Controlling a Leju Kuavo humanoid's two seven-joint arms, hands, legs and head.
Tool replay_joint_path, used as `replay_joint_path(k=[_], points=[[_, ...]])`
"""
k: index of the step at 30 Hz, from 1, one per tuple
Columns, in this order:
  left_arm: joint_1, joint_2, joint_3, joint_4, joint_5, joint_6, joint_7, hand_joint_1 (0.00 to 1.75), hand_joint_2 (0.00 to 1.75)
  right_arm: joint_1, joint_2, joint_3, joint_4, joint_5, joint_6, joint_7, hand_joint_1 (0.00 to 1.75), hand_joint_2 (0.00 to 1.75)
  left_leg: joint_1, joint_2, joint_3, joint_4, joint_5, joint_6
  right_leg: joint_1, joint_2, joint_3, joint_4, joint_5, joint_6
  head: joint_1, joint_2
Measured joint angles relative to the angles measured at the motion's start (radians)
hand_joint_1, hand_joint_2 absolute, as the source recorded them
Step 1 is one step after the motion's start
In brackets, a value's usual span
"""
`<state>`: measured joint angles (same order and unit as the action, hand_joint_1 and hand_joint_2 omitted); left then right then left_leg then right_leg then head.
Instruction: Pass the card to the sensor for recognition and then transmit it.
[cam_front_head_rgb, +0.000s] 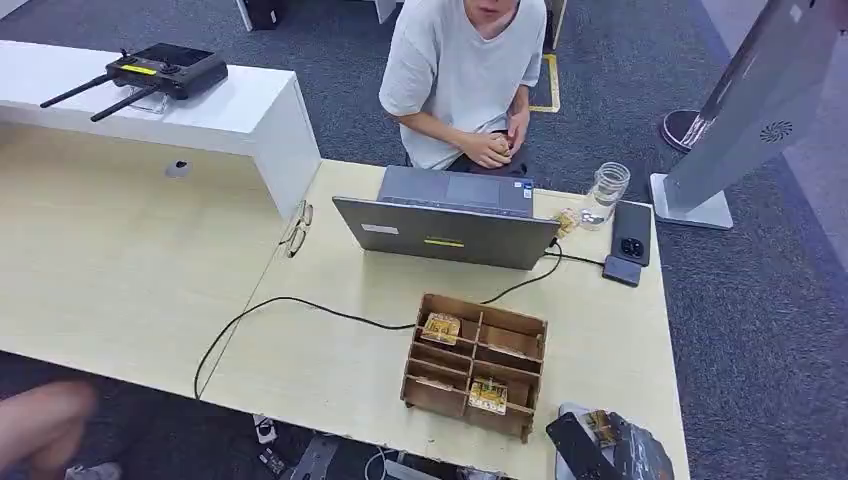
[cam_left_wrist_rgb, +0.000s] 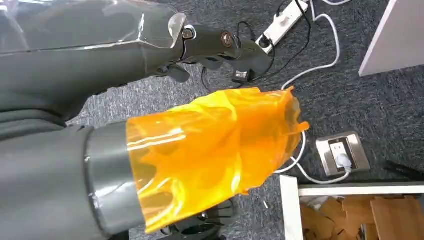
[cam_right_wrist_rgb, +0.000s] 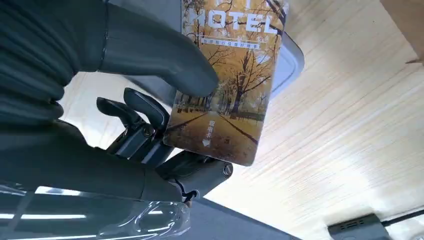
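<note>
Pinching the hotel card (cam_right_wrist_rgb: 227, 80) between thumb and fingers (cam_right_wrist_rgb: 145, 107), the right hand (cam_front_head_rgb: 610, 445) sits at the desk's (cam_front_head_rgb: 330, 360) near right corner, just right of the wooden compartment box (cam_front_head_rgb: 475, 365). Card is over a grey sensor pad (cam_right_wrist_rgb: 290, 62). Left hand (cam_left_wrist_rgb: 220, 47) hangs over the floor; cannot tell its fingers' state.

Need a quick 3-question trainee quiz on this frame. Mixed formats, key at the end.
1. True or false: the right hand holds the hotel card.
2. Where is the glass jar? A) in the wooden box B) on the desk, next to the laptop C) on the white counter
3. Short answer: what lies on the white counter?

Key: 1 true. 2 B. 3 a black remote controller with antennas.
</note>
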<state>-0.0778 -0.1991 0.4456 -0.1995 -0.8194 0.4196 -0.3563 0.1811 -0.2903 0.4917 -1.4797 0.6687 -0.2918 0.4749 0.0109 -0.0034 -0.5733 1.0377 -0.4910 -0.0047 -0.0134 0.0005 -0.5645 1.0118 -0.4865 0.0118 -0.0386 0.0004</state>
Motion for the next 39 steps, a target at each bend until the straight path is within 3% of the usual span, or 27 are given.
replay_joint_path(k=[20,34,39], points=[[0.006,0.000,0.002,0.000,0.046,0.009,-0.022,0.00,0.00,0.008,0.008,-0.034,-0.065,0.000,-0.011,-0.039,1.75,1.75,0.000,0.000,-0.001,0.000,0.000,0.000,0.000,0.000,0.000,0.000,0.000,0.000,0.000,0.000],[0.018,0.003,0.021,0.000,0.089,0.023,-0.055,0.00,0.00,0.048,0.008,-0.099,-0.247,-0.018,-0.063,-0.131,1.75,1.75,0.000,0.000,-0.003,0.000,0.000,0.000,0.000,-0.001,-0.002,0.000,0.000,0.000,0.000,0.000],[0.021,0.004,0.033,0.000,0.098,0.025,-0.065,0.00,0.00,0.048,0.009,-0.110,-0.301,-0.009,-0.093,-0.196,1.75,1.75,0.000,0.000,-0.003,0.000,0.000,0.000,0.000,0.000,-0.003,0.000,0.000,0.000,0.000,0.000]])
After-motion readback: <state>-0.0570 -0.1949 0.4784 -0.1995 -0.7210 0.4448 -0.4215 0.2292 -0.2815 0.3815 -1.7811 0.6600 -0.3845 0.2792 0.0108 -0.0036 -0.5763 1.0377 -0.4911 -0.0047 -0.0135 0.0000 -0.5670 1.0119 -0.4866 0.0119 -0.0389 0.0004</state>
